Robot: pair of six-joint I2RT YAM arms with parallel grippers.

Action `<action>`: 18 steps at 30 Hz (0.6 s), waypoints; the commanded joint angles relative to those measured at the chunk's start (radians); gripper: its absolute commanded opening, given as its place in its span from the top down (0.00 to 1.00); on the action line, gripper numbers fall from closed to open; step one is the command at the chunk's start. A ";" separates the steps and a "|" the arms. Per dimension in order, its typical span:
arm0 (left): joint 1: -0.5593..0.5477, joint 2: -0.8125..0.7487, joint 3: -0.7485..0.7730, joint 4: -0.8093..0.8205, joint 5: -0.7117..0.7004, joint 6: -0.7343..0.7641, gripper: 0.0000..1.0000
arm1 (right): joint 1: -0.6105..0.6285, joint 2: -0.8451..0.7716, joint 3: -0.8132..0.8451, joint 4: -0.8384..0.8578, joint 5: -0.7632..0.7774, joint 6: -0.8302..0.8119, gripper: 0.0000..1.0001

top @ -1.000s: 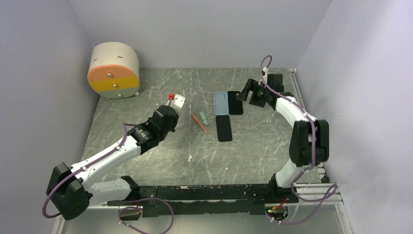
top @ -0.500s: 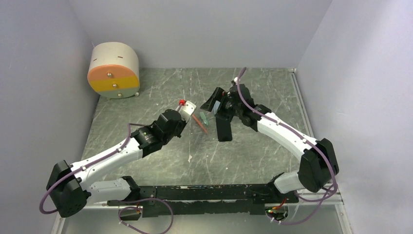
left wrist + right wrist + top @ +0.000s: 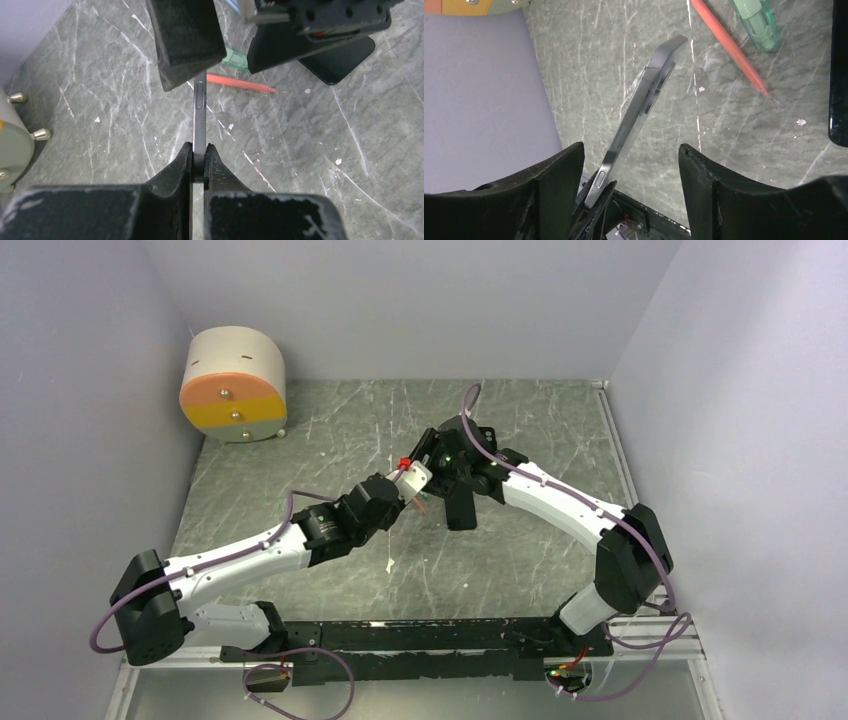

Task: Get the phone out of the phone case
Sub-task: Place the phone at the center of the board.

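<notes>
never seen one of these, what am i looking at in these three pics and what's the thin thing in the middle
Two robot arms bolted to a table. One picture looks down from above; the other two come from a camera on each wrist. The thin thing is a phone, seen edge-on: the left gripper is clamped on one end, the right gripper is open with the phone between its fingers. On the table lie a red pen, a green marker, a black slab and a round drawer unit.

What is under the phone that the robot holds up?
Grey marbled table, with a red pen and a green marker lying off to the side. The phone itself covers the strip of table straight below it.
</notes>
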 commanded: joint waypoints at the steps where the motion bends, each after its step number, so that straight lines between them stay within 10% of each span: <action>1: -0.024 0.010 0.066 0.108 -0.066 0.041 0.97 | 0.015 0.017 0.060 -0.019 0.006 0.040 0.32; 13: -0.078 0.054 0.065 0.170 -0.082 0.076 0.98 | 0.021 0.034 0.088 -0.059 0.029 0.031 0.97; 18: -0.079 0.030 0.066 0.165 -0.049 0.025 0.83 | 0.001 0.029 0.107 -0.064 0.028 -0.051 1.00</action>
